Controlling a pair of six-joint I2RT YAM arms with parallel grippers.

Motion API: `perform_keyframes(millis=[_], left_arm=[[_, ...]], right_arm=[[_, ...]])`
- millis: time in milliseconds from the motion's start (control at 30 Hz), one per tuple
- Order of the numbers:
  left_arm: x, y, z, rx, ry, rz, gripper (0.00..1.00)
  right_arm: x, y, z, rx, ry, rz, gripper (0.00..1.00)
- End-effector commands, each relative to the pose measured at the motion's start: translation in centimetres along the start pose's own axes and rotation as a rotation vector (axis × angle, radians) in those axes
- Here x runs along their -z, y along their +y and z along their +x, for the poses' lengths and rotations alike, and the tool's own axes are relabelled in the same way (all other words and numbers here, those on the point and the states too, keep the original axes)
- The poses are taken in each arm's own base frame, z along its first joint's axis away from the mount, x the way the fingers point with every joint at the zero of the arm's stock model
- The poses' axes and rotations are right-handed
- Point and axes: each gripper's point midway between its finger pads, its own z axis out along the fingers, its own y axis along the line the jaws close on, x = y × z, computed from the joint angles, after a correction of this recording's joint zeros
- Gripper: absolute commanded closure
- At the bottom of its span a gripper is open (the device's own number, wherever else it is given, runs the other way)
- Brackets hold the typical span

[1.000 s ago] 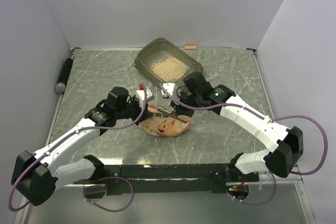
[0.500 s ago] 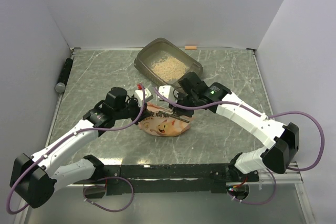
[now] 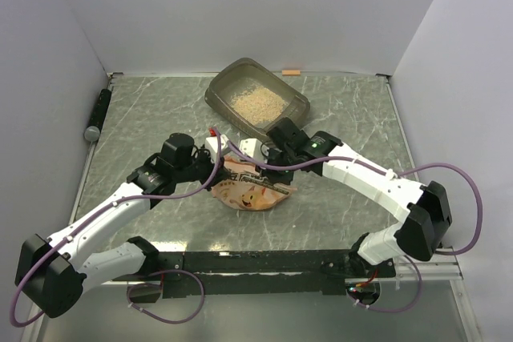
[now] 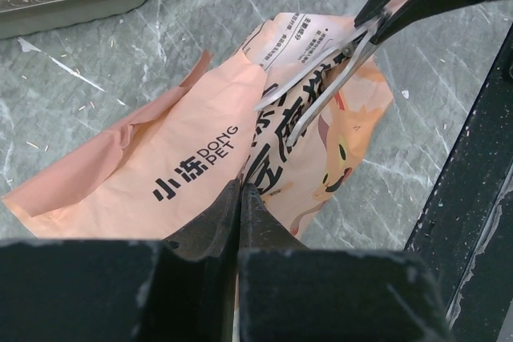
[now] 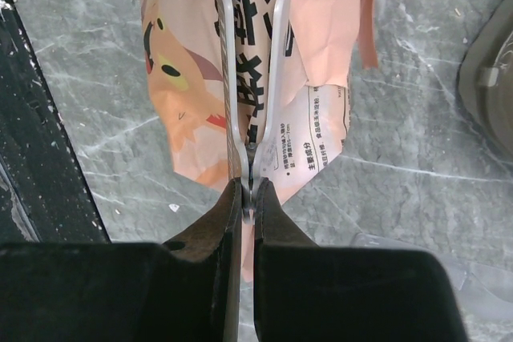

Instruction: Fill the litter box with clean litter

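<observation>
Pink bag (image 3: 248, 192) stands upright mid-surface, long axis roughly 9 to 3 o'clock, cartoon face in view; litter box (image 3: 298, 100) at its 12 o'clock, long axis 10 to 4, pale litter (image 3: 256, 102) inside; box and bag apart. Left arm reaches in from 8 o'clock, left gripper (image 4: 240, 194) raised, fingers pinched tight on the bag's edge. Right arm bends in from 4 o'clock, right gripper (image 5: 248, 190) with fingers clamped on a long bag clip, its arms parted over the printed characters. Bag's edge under the left fingers is hidden; box cut off in both wrist views.
</observation>
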Motion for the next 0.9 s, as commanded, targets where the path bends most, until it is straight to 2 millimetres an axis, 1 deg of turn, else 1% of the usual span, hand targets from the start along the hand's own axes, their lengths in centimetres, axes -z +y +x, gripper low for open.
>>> perform_keyframes(millis=[0, 167, 233, 267, 300, 367, 400, 433, 500, 533, 567, 600, 633, 733, 833, 867], left_arm=[[0.8, 1.2, -1.7, -0.021, -0.057, -0.072, 0.95], [0.9, 1.1, -1.6, -0.02, -0.059, -0.069, 0.95], [0.9, 1.2, -1.7, -0.02, -0.058, -0.07, 0.95], [0.8, 1.1, -1.6, -0.02, -0.057, -0.069, 0.95], [0.9, 1.1, -1.6, -0.021, -0.057, -0.071, 0.95], [0.8, 1.1, -1.6, -0.021, -0.055, -0.069, 0.95], [0.8, 1.1, -1.5, -0.019, -0.056, -0.069, 0.96], [0.8, 1.1, -1.5, -0.02, -0.054, -0.067, 0.96], [0.7, 1.1, -1.4, -0.018, -0.05, -0.067, 0.96], [0.8, 1.1, -1.5, -0.019, -0.051, -0.067, 0.96], [0.8, 1.1, -1.6, -0.02, -0.054, -0.066, 0.96], [0.8, 1.1, -1.5, -0.019, -0.051, -0.067, 0.96], [0.8, 1.1, -1.6, -0.019, -0.054, -0.069, 0.96], [0.8, 1.3, -1.5, -0.018, -0.053, -0.076, 0.95], [0.8, 1.2, -1.7, -0.017, -0.055, -0.075, 0.94], [0.8, 1.3, -1.8, -0.016, -0.056, -0.076, 0.94]], right_arm=[[-2.0, 1.6, 1.8, -0.029, 0.081, -0.058, 1.0], [-2.6, 1.8, 1.8, -0.042, 0.087, -0.062, 1.0], [-2.6, 1.8, 1.8, -0.046, 0.086, -0.065, 0.96], [-2.4, 1.8, 1.5, -0.049, 0.077, -0.06, 0.9], [-2.3, 1.4, 1.3, -0.054, 0.072, -0.038, 0.75], [-1.5, 1.1, 0.6, -0.054, 0.04, -0.012, 0.65], [-1.2, 0.8, 0.4, -0.056, 0.028, 0.002, 0.47], [-0.4, 0.6, 0.0, -0.054, 0.011, 0.027, 0.4], [0.6, 0.3, -0.9, -0.049, -0.018, 0.051, 0.34], [1.5, -0.3, -1.4, -0.048, -0.041, 0.087, 0.33], [2.0, -0.4, -1.6, -0.053, -0.048, 0.101, 0.31], [2.5, -0.6, -1.9, -0.056, -0.06, 0.116, 0.16], [3.4, -1.1, -2.3, -0.056, -0.08, 0.153, 0.01], [5.0, -1.4, -3.1, -0.069, -0.134, 0.202, 0.0], [6.9, -2.5, -3.7, -0.115, -0.172, 0.292, 0.0], [7.6, -3.2, -3.6, -0.136, -0.177, 0.337, 0.0]])
